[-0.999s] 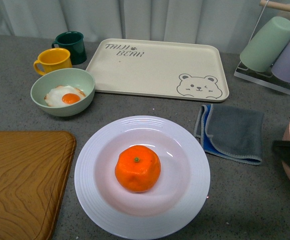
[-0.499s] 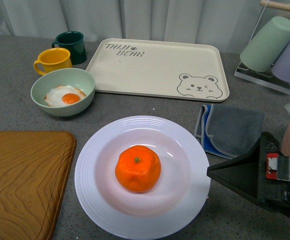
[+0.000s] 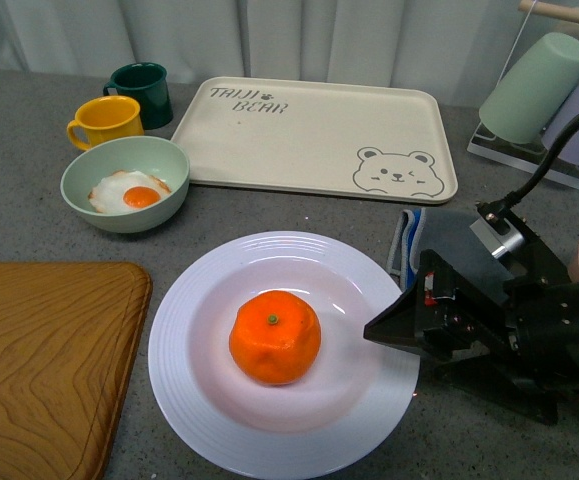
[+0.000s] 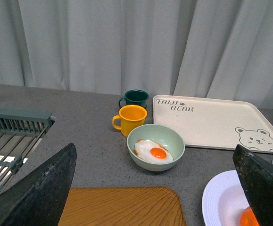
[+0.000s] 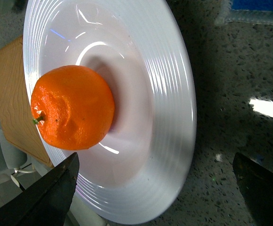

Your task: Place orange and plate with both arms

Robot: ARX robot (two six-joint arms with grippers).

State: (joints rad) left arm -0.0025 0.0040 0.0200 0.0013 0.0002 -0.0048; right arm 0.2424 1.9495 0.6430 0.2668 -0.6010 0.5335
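I see a glossy, smooth white plate (image 3: pixel 184 390) with a ridged rim, a dimpled-skinned orange (image 3: pixel 274 337), a speckled matt grey counter (image 3: pixel 29 210) and a wood-grain board (image 3: pixel 39 360).

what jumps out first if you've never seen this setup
The bright orange sitting in the middle of the white plate, front and centre, catches the eye first. Next is the black right hand, its tip at the plate's right rim, pointing toward the orange. Further back on the left, a fried egg lies in a pale green bowl.
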